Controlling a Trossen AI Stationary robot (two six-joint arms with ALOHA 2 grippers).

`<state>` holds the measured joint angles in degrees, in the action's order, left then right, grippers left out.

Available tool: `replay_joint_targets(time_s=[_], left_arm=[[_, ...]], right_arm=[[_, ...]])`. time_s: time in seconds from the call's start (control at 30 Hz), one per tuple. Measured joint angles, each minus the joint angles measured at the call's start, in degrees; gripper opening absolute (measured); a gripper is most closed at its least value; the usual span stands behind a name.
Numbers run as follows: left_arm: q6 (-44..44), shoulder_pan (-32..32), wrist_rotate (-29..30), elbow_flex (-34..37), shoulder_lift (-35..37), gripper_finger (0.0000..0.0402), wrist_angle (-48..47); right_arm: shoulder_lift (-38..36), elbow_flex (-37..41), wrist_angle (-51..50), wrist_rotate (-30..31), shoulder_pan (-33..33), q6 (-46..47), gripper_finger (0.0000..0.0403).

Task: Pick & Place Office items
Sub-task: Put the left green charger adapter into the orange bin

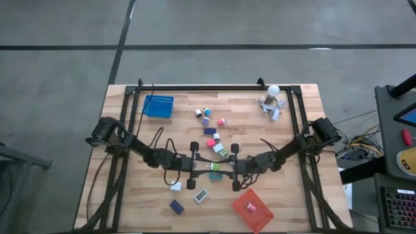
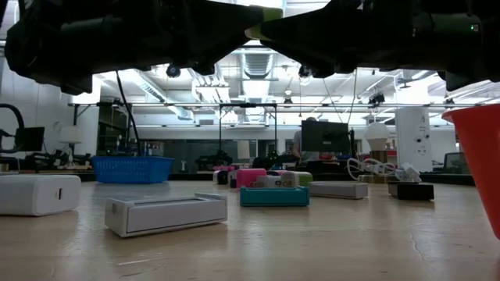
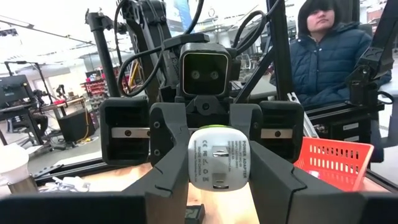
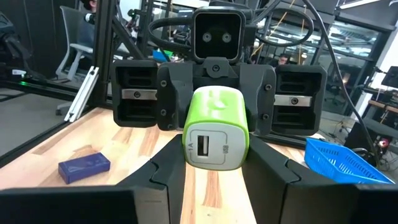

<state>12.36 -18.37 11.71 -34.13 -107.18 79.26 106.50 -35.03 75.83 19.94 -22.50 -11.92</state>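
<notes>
Green-and-white power adapter (image 4: 215, 129) spans between both arms mid-bench: left gripper (image 1: 193, 166) and right gripper (image 1: 233, 166) fingers each clamp one end, axis running gripper to gripper.

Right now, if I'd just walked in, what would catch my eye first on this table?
Probably the two dark arms meeting at the table's middle, left gripper and right gripper both clamped on one green and white power adapter held above the wood. Next, the orange basket at the near right and the blue basket at the far left.
</notes>
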Motion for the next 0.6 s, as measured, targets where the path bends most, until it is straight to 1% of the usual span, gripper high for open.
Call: replay_joint_targets(time_s=[0.5,0.6], left_arm=[[-0.4,0.0,-0.2,0.0,0.0,0.0128,-0.2],[-0.7,0.1,-1.2,0.0,0.0,0.0128,-0.2]], right_arm=[[0.0,0.0,-0.2,-0.2,0.0,0.1,0.012],[0.0,0.0,-0.2,-0.2,0.0,0.2,0.012]])
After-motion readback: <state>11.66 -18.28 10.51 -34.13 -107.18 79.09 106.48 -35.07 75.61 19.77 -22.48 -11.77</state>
